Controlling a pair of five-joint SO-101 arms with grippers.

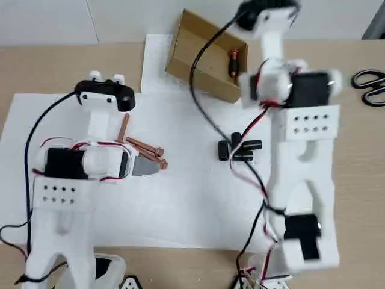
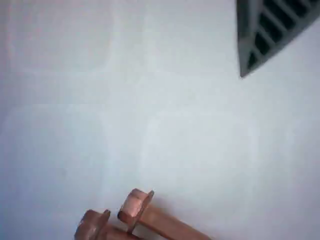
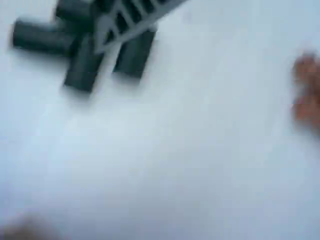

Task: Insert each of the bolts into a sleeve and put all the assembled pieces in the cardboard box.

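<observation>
White sheet, 3 copper bolts, black sleeves, cardboard box

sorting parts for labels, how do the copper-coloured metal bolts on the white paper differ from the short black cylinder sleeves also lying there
Colour: the copper-coloured metal bolts are orange-brown, the short black cylinder sleeves black.
Shape: the bolts are long and thin with a wider head, the sleeves short and stubby.
Place: in the high view the bolts lie left of the sleeves, apart from them.
Shared: both lie loose on the white paper, outside the cardboard box.
</observation>
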